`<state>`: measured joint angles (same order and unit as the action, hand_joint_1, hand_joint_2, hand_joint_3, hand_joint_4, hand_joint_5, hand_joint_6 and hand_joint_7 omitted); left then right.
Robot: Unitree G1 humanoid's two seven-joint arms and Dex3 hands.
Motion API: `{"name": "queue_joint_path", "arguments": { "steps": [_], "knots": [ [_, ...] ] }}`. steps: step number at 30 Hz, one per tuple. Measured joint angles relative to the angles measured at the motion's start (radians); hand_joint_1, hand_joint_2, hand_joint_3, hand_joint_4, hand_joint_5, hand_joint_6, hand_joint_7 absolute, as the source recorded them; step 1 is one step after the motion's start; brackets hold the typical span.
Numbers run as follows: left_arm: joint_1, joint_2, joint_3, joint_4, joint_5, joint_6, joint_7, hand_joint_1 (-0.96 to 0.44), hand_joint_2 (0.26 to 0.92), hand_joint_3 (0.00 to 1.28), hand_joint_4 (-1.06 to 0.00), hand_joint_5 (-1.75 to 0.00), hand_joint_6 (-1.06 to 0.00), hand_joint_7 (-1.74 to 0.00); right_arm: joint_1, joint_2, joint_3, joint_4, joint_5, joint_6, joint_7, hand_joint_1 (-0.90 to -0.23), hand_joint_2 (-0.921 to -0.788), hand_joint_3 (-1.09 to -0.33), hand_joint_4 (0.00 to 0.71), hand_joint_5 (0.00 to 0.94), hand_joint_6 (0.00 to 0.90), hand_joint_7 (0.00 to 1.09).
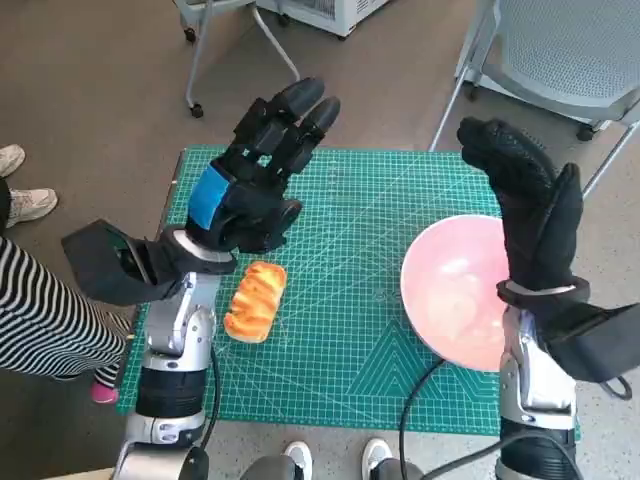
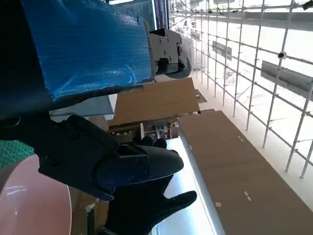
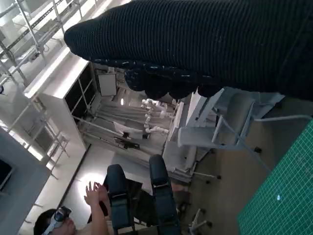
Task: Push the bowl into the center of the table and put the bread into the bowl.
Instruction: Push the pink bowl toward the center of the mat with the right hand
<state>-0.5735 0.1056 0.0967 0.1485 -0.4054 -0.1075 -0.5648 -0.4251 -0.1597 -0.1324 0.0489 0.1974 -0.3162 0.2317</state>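
Pink bowl [image 1: 455, 292] at the green mat's [image 1: 350, 330] right edge; bread [image 1: 256, 300] lies left, apart. Left hand [image 1: 255, 180] and right hand [image 1: 528, 205] raised, fingers extended, both holding nothing.

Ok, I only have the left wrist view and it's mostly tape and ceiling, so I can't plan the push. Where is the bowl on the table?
Observer: The pink bowl sits near the table's right edge, partly over the green mat, not in the center.
Operator: Is either hand touching it?
Observer: I can't tell about contact. The right hand is raised upright at the bowl's far right side and holds nothing.
Operator: And the bread?
Observer: The bread lies on the mat's left part, just in front of the left hand, which hovers with fingers apart, holding nothing.
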Motion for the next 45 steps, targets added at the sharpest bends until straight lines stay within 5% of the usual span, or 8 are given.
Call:
{"name": "queue_joint_path", "arguments": {
  "steps": [10, 25, 34, 45],
  "knots": [
    [0.003, 0.005, 0.002, -0.002, 0.000, -0.002, -0.001, -0.61, 0.773, 0.58, 0.00, -0.16, 0.00, -0.50, 0.035, -0.085, -0.115, 0.034, 0.075, -0.042, 0.049, -0.717, -0.921, -0.730, 0.205, 0.000, 0.099, 0.56],
    [0.006, 0.005, 0.005, 0.001, 0.000, -0.011, -0.002, -0.62, 0.792, 0.55, 0.00, -0.12, 0.00, -0.50, 0.090, -0.163, -0.307, 0.284, 0.054, -0.159, -0.073, -0.710, -0.921, -0.800, 0.171, 0.001, 0.001, 0.62],
    [0.007, 0.005, 0.011, 0.012, 0.000, -0.019, -0.001, -0.62, 0.821, 0.50, 0.00, -0.12, 0.00, -0.50, 0.080, -0.200, -0.364, 0.537, 0.052, -0.240, -0.105, -0.684, -0.921, -0.810, 0.161, 0.001, 0.007, 0.61],
    [0.007, 0.006, 0.013, 0.030, 0.001, -0.019, -0.001, -0.62, 0.830, 0.48, 0.00, -0.13, 0.00, -0.49, 0.025, -0.212, -0.364, 0.850, 0.042, -0.299, -0.121, -0.585, -0.921, -0.889, 0.142, 0.000, 0.045, 0.53]
  ]
}}
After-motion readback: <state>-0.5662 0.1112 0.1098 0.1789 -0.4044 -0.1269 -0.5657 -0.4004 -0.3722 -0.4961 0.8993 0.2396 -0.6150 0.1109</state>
